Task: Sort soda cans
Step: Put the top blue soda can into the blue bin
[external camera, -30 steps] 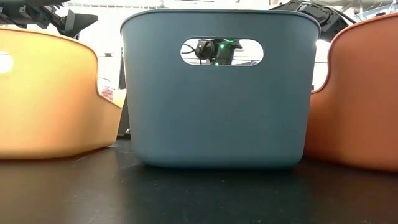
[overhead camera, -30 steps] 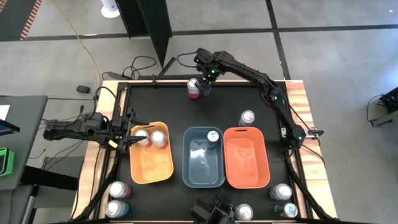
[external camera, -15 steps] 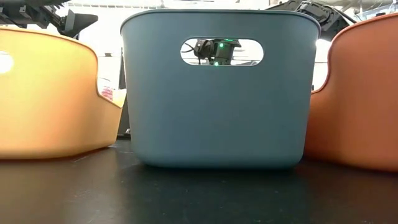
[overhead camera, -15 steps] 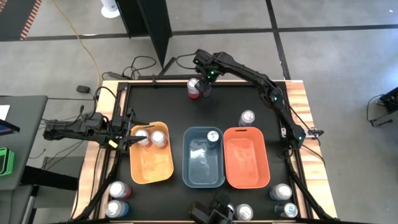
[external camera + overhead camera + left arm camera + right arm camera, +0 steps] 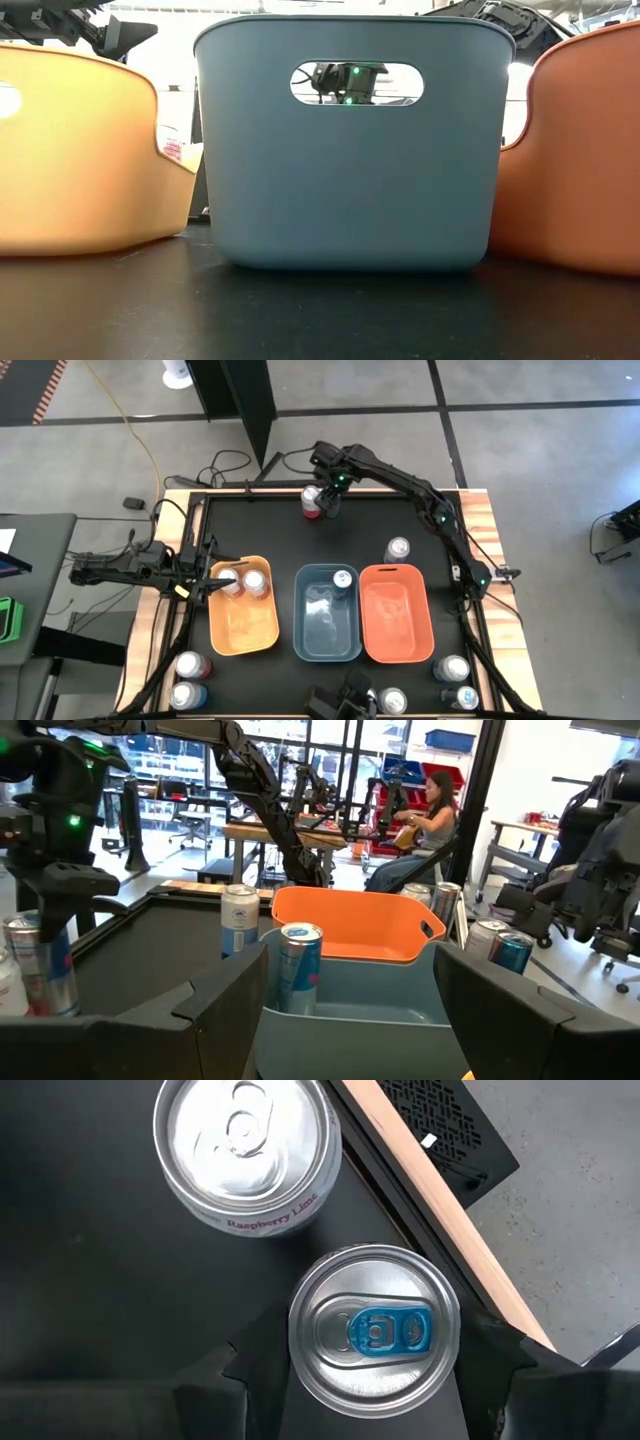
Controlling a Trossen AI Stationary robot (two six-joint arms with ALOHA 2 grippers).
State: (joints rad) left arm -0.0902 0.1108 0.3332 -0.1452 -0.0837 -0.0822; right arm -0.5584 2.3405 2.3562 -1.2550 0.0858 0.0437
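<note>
Between the narrowed jaws of the right gripper (image 5: 372, 1380), a blue-tabbed soda can (image 5: 374, 1327) is enclosed at the table's far edge, beside a raspberry-lime can (image 5: 246, 1152); whether it is already grasped cannot be told. Left gripper (image 5: 340, 990) is hovering open over the orange bin (image 5: 243, 622).

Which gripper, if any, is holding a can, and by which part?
The right gripper has its jaws around a blue-tabbed can's sides; whether they grip cannot be told.
</note>
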